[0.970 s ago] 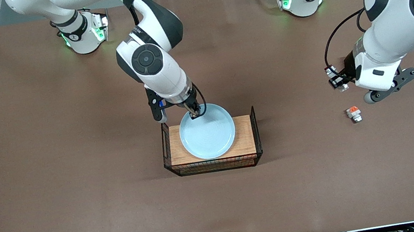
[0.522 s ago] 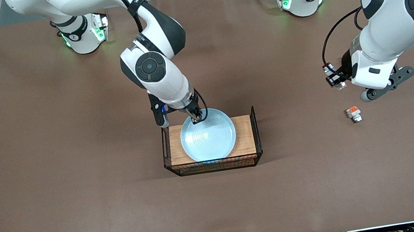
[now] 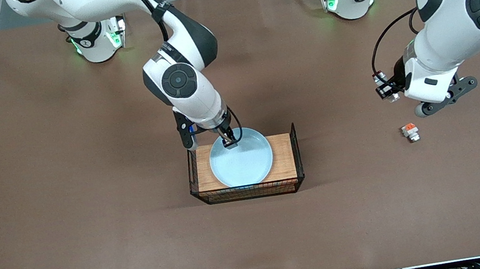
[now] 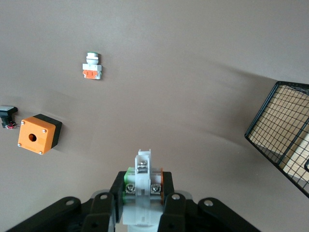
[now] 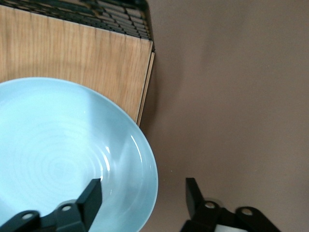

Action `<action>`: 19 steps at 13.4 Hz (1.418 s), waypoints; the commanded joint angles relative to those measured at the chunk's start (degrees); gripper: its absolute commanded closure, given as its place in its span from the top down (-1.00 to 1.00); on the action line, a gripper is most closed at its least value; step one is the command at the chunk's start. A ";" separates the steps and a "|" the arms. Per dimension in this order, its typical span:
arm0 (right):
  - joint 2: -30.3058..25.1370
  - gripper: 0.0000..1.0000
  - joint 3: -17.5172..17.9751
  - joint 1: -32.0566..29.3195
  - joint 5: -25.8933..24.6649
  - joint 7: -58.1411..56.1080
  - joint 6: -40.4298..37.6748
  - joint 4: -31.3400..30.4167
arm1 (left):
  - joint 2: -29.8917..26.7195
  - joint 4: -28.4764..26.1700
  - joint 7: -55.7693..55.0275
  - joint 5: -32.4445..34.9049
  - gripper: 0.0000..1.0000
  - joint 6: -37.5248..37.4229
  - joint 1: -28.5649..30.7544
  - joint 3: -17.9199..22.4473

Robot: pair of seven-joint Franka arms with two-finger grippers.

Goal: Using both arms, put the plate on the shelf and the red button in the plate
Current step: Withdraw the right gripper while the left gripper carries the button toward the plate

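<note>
Two jobs run together: the right end effector (image 3: 230, 142) has its fingers spread astride the rim of the plate (image 3: 241, 160), which rests on the wooden board (image 3: 283, 156) in the wire basket (image 3: 294, 145). It should lift straight up so no finger drags the rim. The left end effector (image 4: 143, 193), over bare worktop (image 3: 94, 249), is clenched on the red button (image 4: 143, 186); better it keeps that grip firm until it is over the plate.

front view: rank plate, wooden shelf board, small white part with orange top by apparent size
1. wooden shelf board, partly covered by the plate.
2. plate, close to the board in apparent area, so this order is unsure.
3. white part with orange top, clearly smallest.

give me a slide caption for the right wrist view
Right gripper open astride the rim of the plate, which lies on the wooden shelf.
</note>
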 commanded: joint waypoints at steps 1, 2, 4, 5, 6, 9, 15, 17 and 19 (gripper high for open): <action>-0.33 0.99 0.36 0.14 -0.86 -0.05 -9.78 6.68 | -0.79 0.17 -0.57 0.20 -0.98 -1.38 0.18 -0.81; -1.46 0.99 0.45 -0.12 -0.60 -0.13 -13.56 8.18 | -0.87 0.18 -0.74 0.20 -0.98 -1.38 0.18 -1.60; -7.24 0.99 0.45 -0.30 -0.51 -3.36 -18.58 7.59 | -0.87 0.44 -2.75 0.12 -0.98 -1.38 0.27 -3.27; -10.14 0.99 0.37 -0.47 -0.60 -8.00 -24.09 7.49 | -0.61 1.57 -5.81 0.12 -0.99 -1.38 0.19 -4.67; -12.87 0.99 0.19 -0.74 -0.60 -11.53 -27.71 7.23 | -0.18 2.45 -8.97 0.12 -0.99 -1.38 -0.08 -6.16; -22.88 0.99 0.28 -5.56 -0.25 -22.77 -34.06 1.10 | 0.27 2.90 -13.48 -2.41 -1.00 -1.04 -0.17 -9.60; -41.18 0.99 0.19 -19.26 -0.16 -52.21 -33.81 -19.21 | 7.54 10.62 -26.19 -4.64 -1.00 0.62 -8.67 -11.45; -43.56 0.99 0.10 -24.70 -0.16 -61.61 -33.82 -22.11 | 10.63 11.60 -32.53 -3.84 -1.00 6.05 -10.71 -11.36; -44.18 0.99 0.01 -29.63 -0.16 -69.88 -33.81 -23.00 | 13.09 11.60 -36.06 -3.75 -1.00 12.74 -12.37 -11.27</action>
